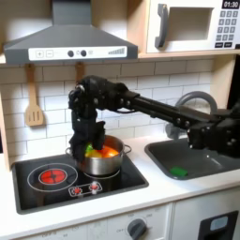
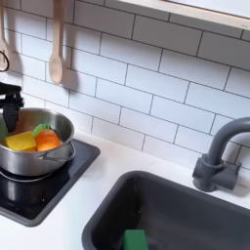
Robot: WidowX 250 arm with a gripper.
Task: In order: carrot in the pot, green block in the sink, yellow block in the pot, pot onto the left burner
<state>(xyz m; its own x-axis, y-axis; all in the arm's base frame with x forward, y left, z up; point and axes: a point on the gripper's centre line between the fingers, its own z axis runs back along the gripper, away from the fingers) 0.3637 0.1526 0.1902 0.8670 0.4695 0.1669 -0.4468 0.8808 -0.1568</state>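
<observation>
The steel pot (image 1: 101, 159) (image 2: 34, 148) stands on the right burner of the black stove (image 1: 56, 187) (image 2: 39, 200). Inside it lie the orange carrot (image 2: 48, 141) with its green top and, beside it, the yellow block (image 2: 20, 143). My gripper (image 1: 81, 141) (image 2: 9, 105) hangs just over the pot's rim, on its left side in both exterior views; its fingers are too dark and cropped to read. The left burner (image 1: 52, 174) is bare. The green block (image 1: 178, 172) (image 2: 135, 240) rests on the floor of the sink (image 1: 202, 161) (image 2: 195, 220).
A dark curved faucet (image 1: 192, 99) (image 2: 220, 161) rises behind the sink. Wooden utensils (image 1: 34, 103) (image 2: 57, 54) hang on the tiled wall. A range hood (image 1: 70, 42) and a microwave (image 1: 192, 23) sit overhead. White counter runs between stove and sink.
</observation>
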